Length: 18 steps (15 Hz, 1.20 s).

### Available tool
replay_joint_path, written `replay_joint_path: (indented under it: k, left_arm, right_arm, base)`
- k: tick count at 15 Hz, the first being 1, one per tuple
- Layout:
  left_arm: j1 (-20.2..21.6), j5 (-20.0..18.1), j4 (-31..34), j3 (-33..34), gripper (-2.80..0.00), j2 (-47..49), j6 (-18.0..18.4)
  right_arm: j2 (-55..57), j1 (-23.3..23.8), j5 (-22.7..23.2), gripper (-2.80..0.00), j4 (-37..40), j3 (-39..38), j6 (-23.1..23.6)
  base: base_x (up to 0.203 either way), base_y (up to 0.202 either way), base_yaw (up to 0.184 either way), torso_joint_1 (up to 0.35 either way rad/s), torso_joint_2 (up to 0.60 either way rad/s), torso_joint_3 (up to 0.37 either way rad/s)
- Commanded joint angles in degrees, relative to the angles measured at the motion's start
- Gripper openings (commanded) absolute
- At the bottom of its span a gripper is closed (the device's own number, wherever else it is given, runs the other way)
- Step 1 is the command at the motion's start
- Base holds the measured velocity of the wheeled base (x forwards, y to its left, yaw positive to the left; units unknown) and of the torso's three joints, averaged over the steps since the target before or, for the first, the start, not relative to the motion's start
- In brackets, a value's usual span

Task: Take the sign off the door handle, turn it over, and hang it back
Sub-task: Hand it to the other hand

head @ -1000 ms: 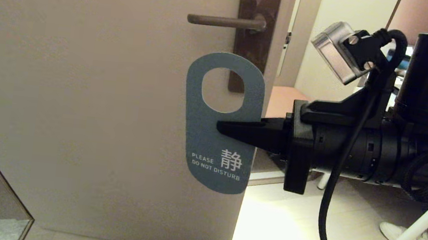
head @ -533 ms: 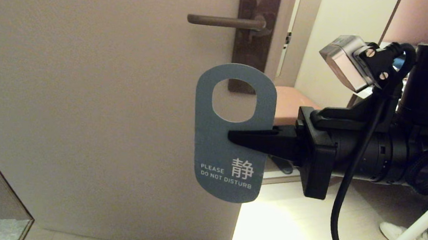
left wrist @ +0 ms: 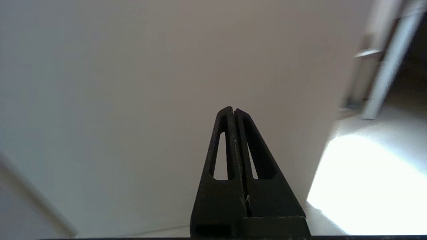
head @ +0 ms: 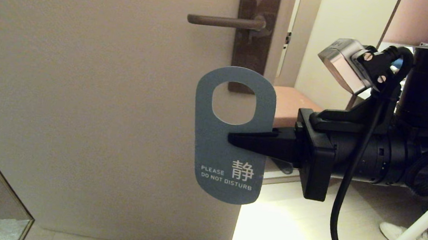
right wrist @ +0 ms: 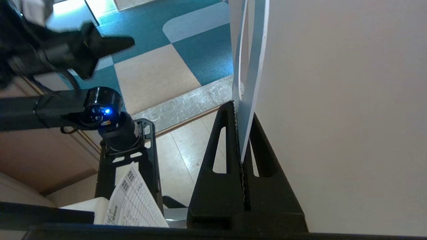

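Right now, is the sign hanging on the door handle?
No, the sign is off the door handle, held below it in front of the door by the right gripper.

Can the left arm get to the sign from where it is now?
Probably yes. The sign hangs clear of the handle, held by the right tool. The left tool, shut, faces bare door.
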State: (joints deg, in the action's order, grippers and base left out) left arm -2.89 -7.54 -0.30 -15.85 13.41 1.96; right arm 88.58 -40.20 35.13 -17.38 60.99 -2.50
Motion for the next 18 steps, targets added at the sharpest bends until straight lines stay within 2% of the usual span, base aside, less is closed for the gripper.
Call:
replay_joint_path:
  k: [1,4,7,9,13,16,18]
  left_arm:
    - [-3.9,-0.4,-1.2,-4.0,-2.80,9.1,-1.6]
    - [-9.5,-0.7,-7.1,-6.7,-2.80,18.2,-4.3]
    - [-11.0,-1.1,-13.7,-9.0,-2.80,27.8,-6.8]
    - [-11.3,-3.2,-16.9,-11.2,-2.80,33.7,-9.6]
    - [-10.7,-12.9,-26.2,-12.7,-2.80,44.2,-12.0]
    - [-10.1,-20.1,-33.7,-13.0,-2.80,49.7,-16.5]
    - [-10.0,-24.9,-35.8,-13.0,-2.80,51.6,-18.2]
  right_arm:
    - [0.1,0.0,0.1,-2.80,-0.2,0.2,0.0]
    - [-0.1,0.1,0.1,-2.80,-0.2,0.2,0.0]
    - [-0.3,1.1,0.1,-2.80,-0.2,0.3,0.0]
    - [-0.4,1.6,0.1,-2.80,-0.2,0.3,0.0]
    - [-0.5,1.7,0.2,-2.80,-0.2,0.4,0.0]
    - [-0.3,1.7,0.4,-2.80,-0.2,0.9,-0.1]
    - [-0.3,1.7,1.3,-2.80,-0.2,1.2,-0.1]
  base:
    - [0.000,0.000,0.000,0.000,0.00,0.000]
    - [0.000,0.000,0.000,0.000,0.00,0.000]
    - [0.000,0.000,0.000,0.000,0.00,0.000]
    - [0.000,0.000,0.000,0.000,0.00,0.000]
    - [0.000,0.000,0.000,0.000,0.00,0.000]
    - [0.000,0.000,0.000,0.000,0.00,0.000]
    - [0.000,0.000,0.000,0.000,0.00,0.000]
